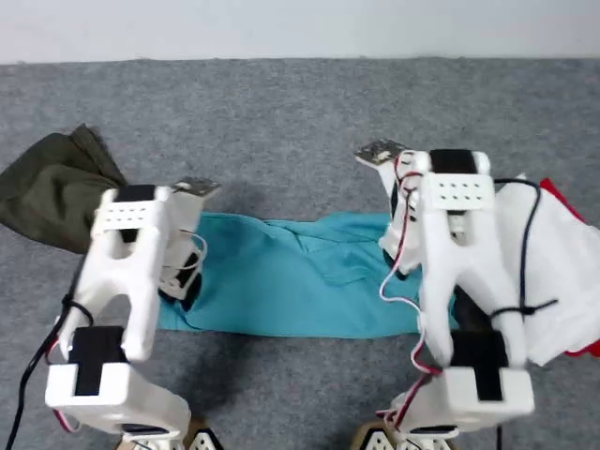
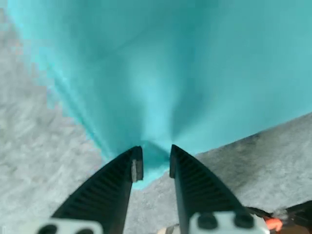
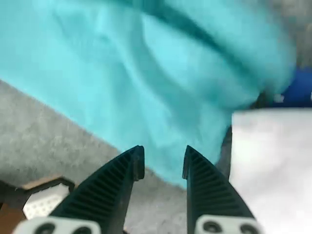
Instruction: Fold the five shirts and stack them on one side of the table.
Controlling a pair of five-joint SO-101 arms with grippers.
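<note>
A teal shirt point(image 1: 300, 277) lies as a long band across the middle of the grey table point(image 1: 281, 122). My left gripper point(image 2: 153, 163) is at the shirt's near left corner point(image 2: 151, 168), part open and not yet gripping the cloth. In the high view that gripper point(image 1: 183, 281) is low over the shirt's left end. My right gripper point(image 3: 163, 163) is open over the near right edge of the teal shirt point(image 3: 146, 83), with the hem just between its fingers. From above it point(image 1: 403, 258) sits at the shirt's right end.
A crumpled olive shirt point(image 1: 52, 187) lies at the back left. At the right edge a white shirt point(image 1: 553, 272) lies over a red one point(image 1: 562, 202). A bit of blue cloth point(image 3: 302, 87) shows beside the white shirt point(image 3: 273, 161).
</note>
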